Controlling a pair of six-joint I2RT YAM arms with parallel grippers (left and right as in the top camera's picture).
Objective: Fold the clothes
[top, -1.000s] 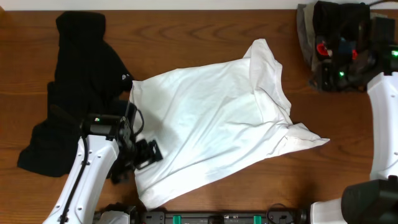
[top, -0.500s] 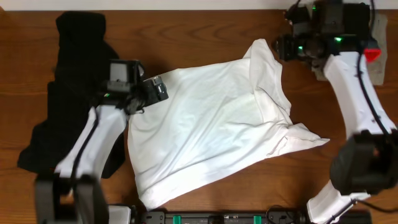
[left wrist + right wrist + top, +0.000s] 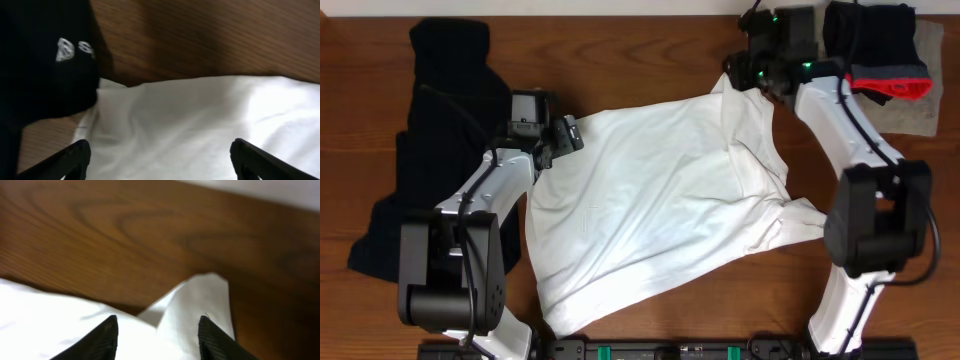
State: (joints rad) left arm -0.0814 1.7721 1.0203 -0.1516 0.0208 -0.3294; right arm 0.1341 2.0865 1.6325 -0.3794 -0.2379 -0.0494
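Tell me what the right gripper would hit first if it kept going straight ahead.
Probably the white T-shirt: its corner lies ahead of the right gripper, between the jaws, though depth is unclear.

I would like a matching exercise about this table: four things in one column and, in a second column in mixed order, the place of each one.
Things
1. T-shirt
2. hoodie
3. left gripper
4. right gripper

Places
A. over the T-shirt's far pointed corner
B. bunched up at the left side of the table
C. spread out in the middle of the table
D. over the T-shirt's edge, next to the hoodie's white logo

Pairs: 1-C, 2-B, 3-D, 4-A
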